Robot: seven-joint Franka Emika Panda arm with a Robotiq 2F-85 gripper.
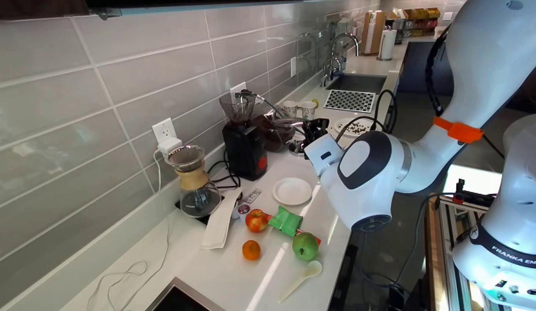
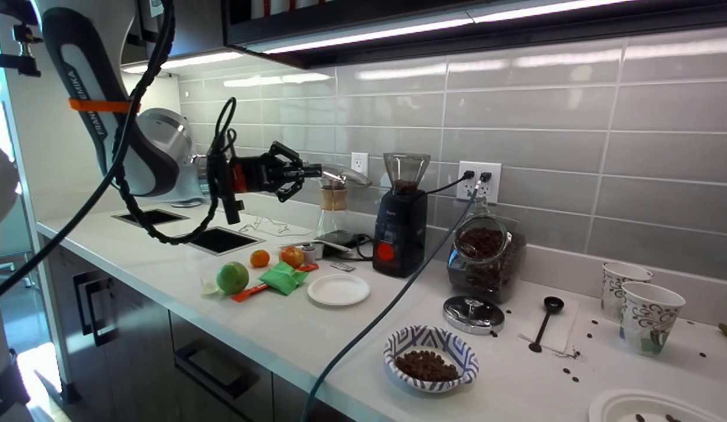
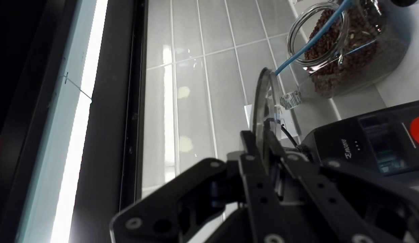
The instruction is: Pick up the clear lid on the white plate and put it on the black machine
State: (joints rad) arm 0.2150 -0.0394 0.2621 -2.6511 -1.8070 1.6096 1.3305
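The clear lid is in my gripper; it shows in both exterior views point(image 1: 289, 122) point(image 2: 348, 174) and edge-on in the wrist view point(image 3: 264, 98). My gripper point(image 2: 311, 171) is shut on the lid's edge and holds it in the air, nearly level with a slight tilt. The gripper also shows in an exterior view point(image 1: 314, 129) and the wrist view point(image 3: 260, 138). The black machine point(image 2: 400, 231), also in view here point(image 1: 244, 151) and in the wrist view point(image 3: 371, 140), has a smoky open-topped hopper point(image 2: 405, 169). The lid is beside the hopper, near its height. The white plate point(image 1: 292, 191) point(image 2: 338, 290) is bare.
A glass jar of beans point(image 2: 486, 264) and its metal lid point(image 2: 473, 315) stand beside the machine. A glass carafe point(image 1: 201, 199) stands on its other side. A cable point(image 2: 392, 302) crosses in front. An upper cabinet point(image 2: 363, 35) hangs above. Fruit and a green packet point(image 1: 286, 221) lie near the plate.
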